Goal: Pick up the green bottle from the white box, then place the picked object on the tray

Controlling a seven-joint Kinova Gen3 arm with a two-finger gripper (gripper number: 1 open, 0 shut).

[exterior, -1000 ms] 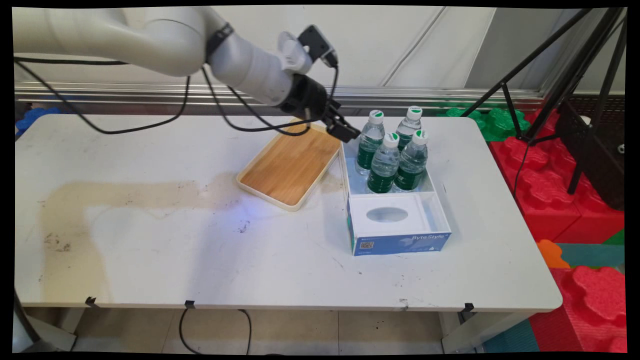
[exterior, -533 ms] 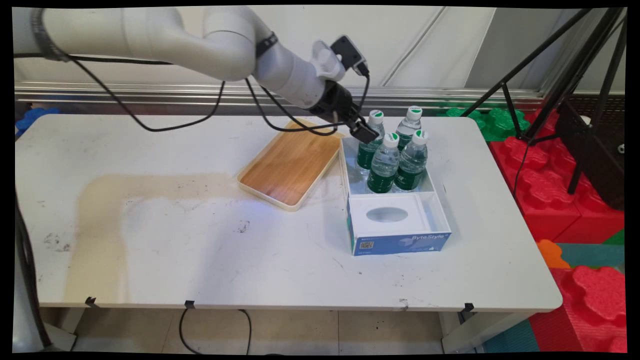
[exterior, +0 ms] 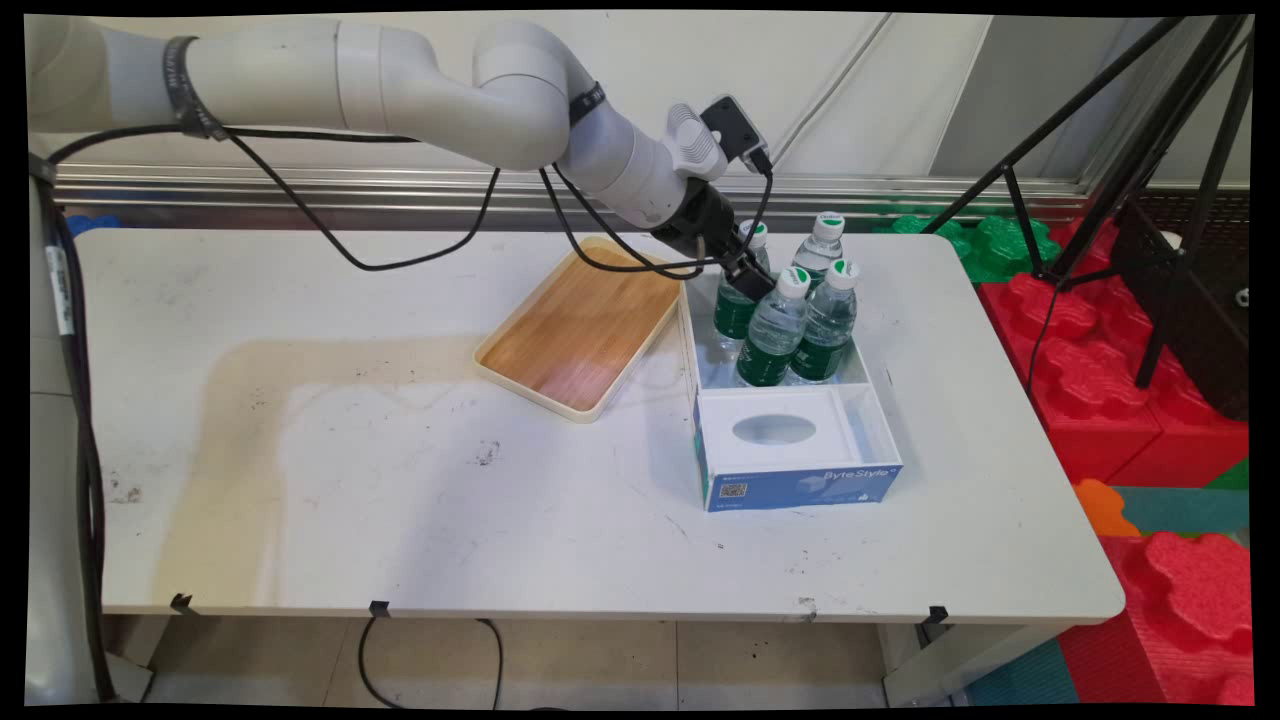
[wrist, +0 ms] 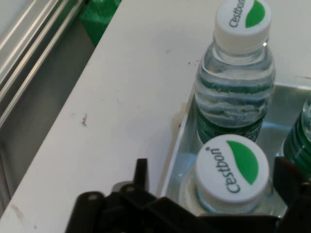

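Several clear water bottles with green labels and white caps stand in the back half of a blue and white open box (exterior: 800, 487). My gripper (exterior: 748, 278) is at the back-left bottle (exterior: 735, 310), just below its cap. In the hand view the gripper (wrist: 216, 169) is open, and that bottle's white cap (wrist: 233, 170) sits between the left finger (wrist: 141, 170) and the right finger (wrist: 290, 177) without visible contact. The back-right bottle (wrist: 235, 92) stands just beyond it. A third bottle (wrist: 302, 141) shows at the right edge.
A wooden tray with a cream rim (exterior: 580, 325) lies empty just left of the box. The box's front half holds a white insert with an oval hole (exterior: 775, 430). Red and green foam blocks (exterior: 1100, 350) and a black tripod (exterior: 1150, 150) stand right of the table.
The arm has swung right and lowered. The gripper went from above the box's back-left rim, beside the tray, to the back-left bottle's neck.
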